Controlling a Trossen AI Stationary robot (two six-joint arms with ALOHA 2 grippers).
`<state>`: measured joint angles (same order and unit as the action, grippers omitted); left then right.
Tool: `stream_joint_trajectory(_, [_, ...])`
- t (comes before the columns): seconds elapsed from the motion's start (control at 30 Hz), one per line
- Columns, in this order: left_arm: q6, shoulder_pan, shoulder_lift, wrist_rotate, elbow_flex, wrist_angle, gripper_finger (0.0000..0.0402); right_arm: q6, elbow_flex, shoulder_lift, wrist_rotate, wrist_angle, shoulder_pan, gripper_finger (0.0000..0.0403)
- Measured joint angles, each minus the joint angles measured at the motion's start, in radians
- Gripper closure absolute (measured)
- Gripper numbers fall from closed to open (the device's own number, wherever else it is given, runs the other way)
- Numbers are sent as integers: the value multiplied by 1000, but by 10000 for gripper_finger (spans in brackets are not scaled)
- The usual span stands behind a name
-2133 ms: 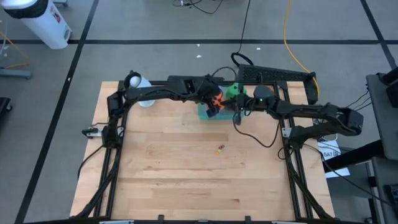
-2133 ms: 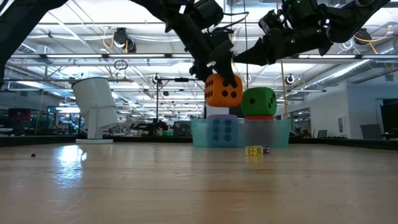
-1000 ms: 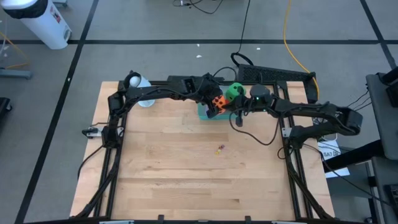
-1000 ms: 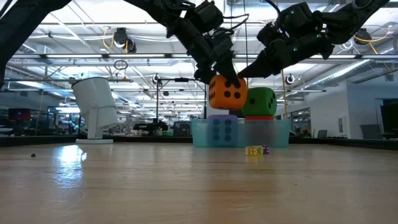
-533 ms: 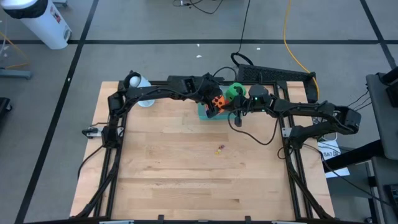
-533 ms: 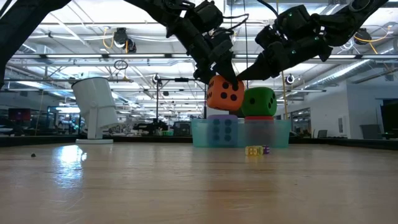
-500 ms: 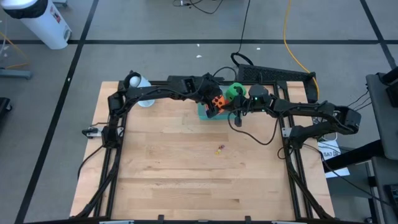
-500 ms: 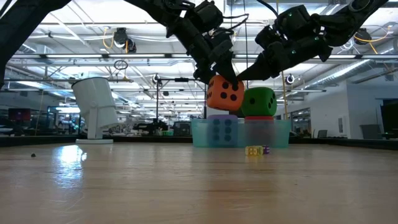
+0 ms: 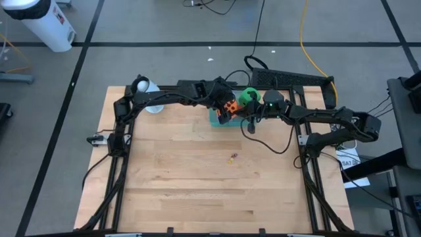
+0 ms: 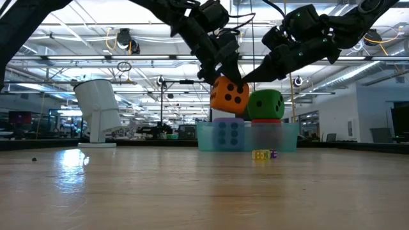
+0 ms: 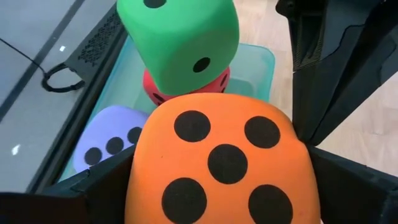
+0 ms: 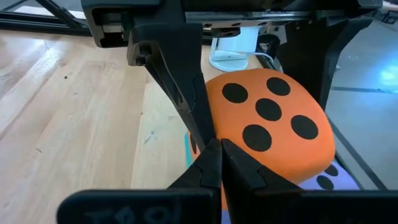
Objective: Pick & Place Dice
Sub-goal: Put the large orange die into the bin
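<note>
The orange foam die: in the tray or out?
Out. The orange foam die hangs in the left claw above the teal tray.

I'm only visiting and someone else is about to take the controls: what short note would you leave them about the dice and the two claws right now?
Left gripper: clamped on the orange die, held in the air over the teal tray.
Right gripper: shut, empty, its tips next to the orange die.
In the tray: a purple-blue die and a red die, with the green die stacked on the red one.
Done: those three are in.
Left: lower and release the orange die. A small yellow die and a small purple die are visible on the table in front of the tray. A white container stands at the table's far left.
</note>
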<state>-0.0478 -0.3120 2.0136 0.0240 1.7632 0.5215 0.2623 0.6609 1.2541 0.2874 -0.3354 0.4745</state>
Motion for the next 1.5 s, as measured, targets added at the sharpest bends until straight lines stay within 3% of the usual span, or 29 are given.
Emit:
stream_joint_trajectory(0.53, [-159, 1, 12, -25, 2, 61, 3, 80, 1, -53, 1, -50, -18, 403])
stream_joint_trajectory(0.77, [-227, 6, 13, -21, 1, 71, 4, 125, 0, -42, 1, -11, 33, 403])
stream_joint_trajectory(1.0, [-288, 28, 15, -21, -2, 29, 4, 227, 0, -10, 3, -34, 40, 403])
stream_joint_trajectory(1.23, [-307, 36, 15, -22, -2, -1, 3, 236, 1, -8, 6, -109, 35, 403])
stream_joint_trajectory(1.5, [-341, 59, 16, -26, -3, -73, 3, 247, 2, -8, 8, -81, 35, 403])
